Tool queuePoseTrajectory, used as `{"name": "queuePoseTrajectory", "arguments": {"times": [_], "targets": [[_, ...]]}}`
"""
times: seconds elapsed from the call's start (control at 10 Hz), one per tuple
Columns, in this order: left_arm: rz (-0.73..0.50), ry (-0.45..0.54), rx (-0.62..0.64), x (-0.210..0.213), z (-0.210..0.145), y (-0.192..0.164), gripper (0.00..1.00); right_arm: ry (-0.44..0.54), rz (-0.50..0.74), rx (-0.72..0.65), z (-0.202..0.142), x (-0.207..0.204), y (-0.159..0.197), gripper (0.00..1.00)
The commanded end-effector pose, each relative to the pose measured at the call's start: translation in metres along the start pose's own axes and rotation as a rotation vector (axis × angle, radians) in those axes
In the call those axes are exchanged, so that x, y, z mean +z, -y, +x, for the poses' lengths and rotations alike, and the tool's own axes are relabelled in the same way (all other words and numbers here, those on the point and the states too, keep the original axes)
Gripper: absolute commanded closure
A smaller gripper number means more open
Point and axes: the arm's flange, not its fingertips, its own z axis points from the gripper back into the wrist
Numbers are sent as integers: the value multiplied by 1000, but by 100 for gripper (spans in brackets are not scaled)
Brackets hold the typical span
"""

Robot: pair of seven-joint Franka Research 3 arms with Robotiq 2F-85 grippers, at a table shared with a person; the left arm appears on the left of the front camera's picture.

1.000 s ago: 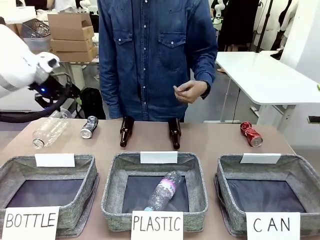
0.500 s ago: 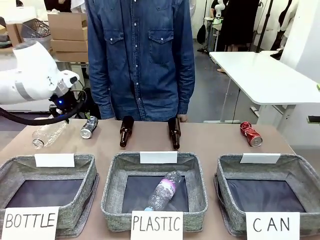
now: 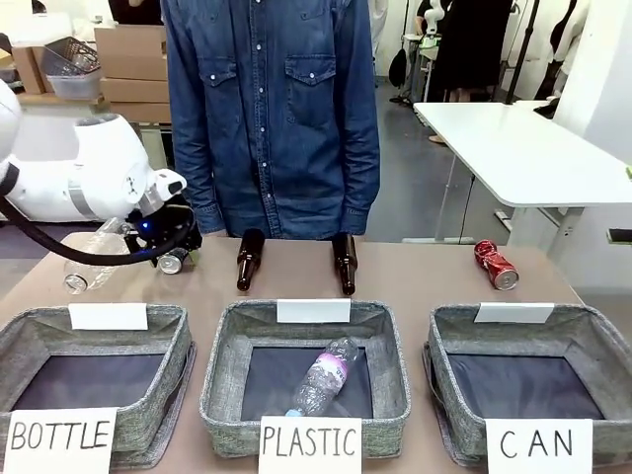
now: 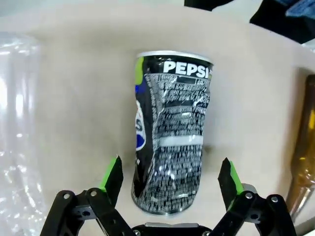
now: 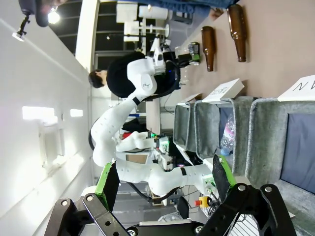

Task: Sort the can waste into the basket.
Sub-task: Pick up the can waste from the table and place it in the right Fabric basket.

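Observation:
A crushed silver and black can (image 4: 172,142) lies on the table between the fingers of my open left gripper (image 4: 171,179), which do not touch it. From the front, the left gripper (image 3: 174,244) hangs just above that can (image 3: 174,263) at the table's far left. A crushed red can (image 3: 496,265) lies at the far right. The grey basket signed "CAN" (image 3: 592,341) stands at the front right with nothing in it. My right gripper (image 5: 165,182) is open and holds nothing, off the table's side.
Two brown glass bottles (image 3: 249,259) (image 3: 345,261) lie at the far middle. A clear plastic bottle (image 3: 91,259) lies left of the silver can. The "PLASTIC" basket (image 3: 219,370) holds a clear bottle; the "BOTTLE" basket (image 3: 168,346) is at front left. A person in a denim shirt (image 3: 272,118) stands behind the table.
My left arm has swung right and down until its gripper hangs over the silver and black can. The person's raised hand has dropped out of sight.

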Motion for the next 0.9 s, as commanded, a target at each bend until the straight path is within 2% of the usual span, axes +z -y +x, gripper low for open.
{"name": "queuePoseTrajectory", "arguments": {"times": [0.0,0.3,0.4,0.5,0.6,0.7,0.8], "targets": [[41,57,-38,-5,13,2,0,8,24,28,3,-1,-2,0],[10,51,-54,-7,13,3,0,8,24,28,3,-1,-2,0],[28,47,-62,-6,13,3,8,8,24,28,3,-1,-2,0],[32,45,-60,-5,12,3,58,8,24,28,3,-1,-2,0],[31,53,-63,-4,12,4,66,8,24,28,3,-1,-2,0],[29,61,-67,-2,12,4,100,8,24,28,3,-1,-2,0],[33,69,-68,0,11,5,100,8,24,28,3,-1,-2,0]]}}
